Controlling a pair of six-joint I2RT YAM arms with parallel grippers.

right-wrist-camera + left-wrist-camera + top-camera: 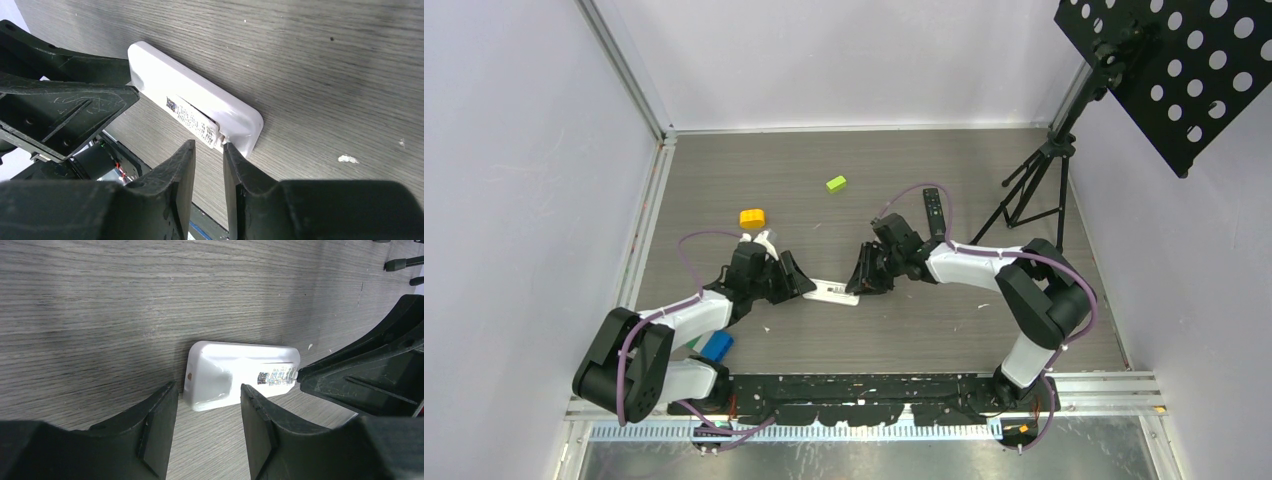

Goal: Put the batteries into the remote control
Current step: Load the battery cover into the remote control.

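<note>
Slightly front of the tabletop's (724, 180) middle, the left tool (796, 280) straddles the white remote's (832, 292) end, likely bracing it. The right tool (861, 278), narrowly parted, pokes its opposite end; grip uncertain. Farther back lies a black remote (934, 212).

Grey wood-grain table (724, 180), pale lilac walls (514, 150), perforated black panel (1184, 70) on tripod (1036, 185).

2 remotes – 1 white (832, 292), 1 black (934, 212) – 2 grippers, 3 coloured blocks.
</note>
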